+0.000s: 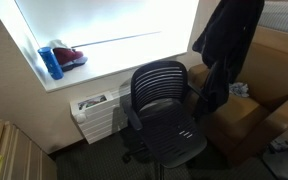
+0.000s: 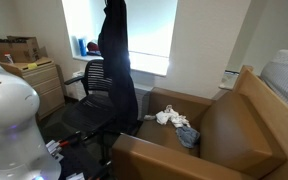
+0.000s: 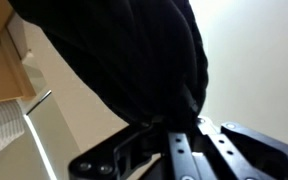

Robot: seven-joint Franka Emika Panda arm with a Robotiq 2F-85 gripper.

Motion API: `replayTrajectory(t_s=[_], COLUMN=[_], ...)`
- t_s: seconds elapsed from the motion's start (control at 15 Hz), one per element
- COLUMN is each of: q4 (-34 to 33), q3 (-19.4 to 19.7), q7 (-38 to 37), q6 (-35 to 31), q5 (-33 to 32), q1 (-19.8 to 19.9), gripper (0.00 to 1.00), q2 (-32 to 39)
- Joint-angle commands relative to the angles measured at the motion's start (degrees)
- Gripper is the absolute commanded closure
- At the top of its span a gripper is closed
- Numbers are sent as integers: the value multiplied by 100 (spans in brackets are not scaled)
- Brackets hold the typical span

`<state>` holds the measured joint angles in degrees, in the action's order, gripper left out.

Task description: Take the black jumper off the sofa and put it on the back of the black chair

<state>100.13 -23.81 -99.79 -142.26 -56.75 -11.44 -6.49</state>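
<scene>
The black jumper [image 2: 117, 60] is off the sofa and hangs in the air as one long dark drape, its top running out of the upper edge in both exterior views. It is just beside the black chair [image 1: 164, 100], between that chair and the brown sofa [image 2: 229, 130]. In an exterior view its lower folds [image 1: 216, 85] come down to about the level of the chair's back, and I cannot tell if they brush it. The cloth looks limp and bunched, narrow at the top and wider and creased lower down. In the wrist view the gripper [image 3: 176, 126] comes in from the bottom, and its dark fingers [image 3: 199, 128] are pinched together on a gathered fold of the jumper, which fills the upper part of that picture. The hand itself is hidden behind the cloth or above the frame in the exterior views; only the robot's white rounded body [image 2: 6, 120] shows, low in a corner. A few pale clothes [image 2: 170, 117] lie on the sofa seat. A blue bottle [image 1: 50, 62] stands on the bright windowsill [image 1: 114, 55] behind the chair.
</scene>
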Motion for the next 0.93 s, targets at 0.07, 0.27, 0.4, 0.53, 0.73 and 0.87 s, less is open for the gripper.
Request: replayTrajectory(t_s=[0.07,0.27,0.4,0.53,0.73,0.87], q4=[-1768,-2713,-2097,-2008,-1926,-1928], q3=[-256,-355,-111,-84,-33,11], q7=[-1041,-1637,-1389,-1379,-1382,-1330], q6=[777,1522,1231,1229,1223,1473], q5=[-1448,-2320,-1861,-1828,-1827,-1475], q1=[-378,-874,-894,-928,-917,-908], gripper=[98,98,91,91,98,98], q2=[698,1060,746,749,764,879])
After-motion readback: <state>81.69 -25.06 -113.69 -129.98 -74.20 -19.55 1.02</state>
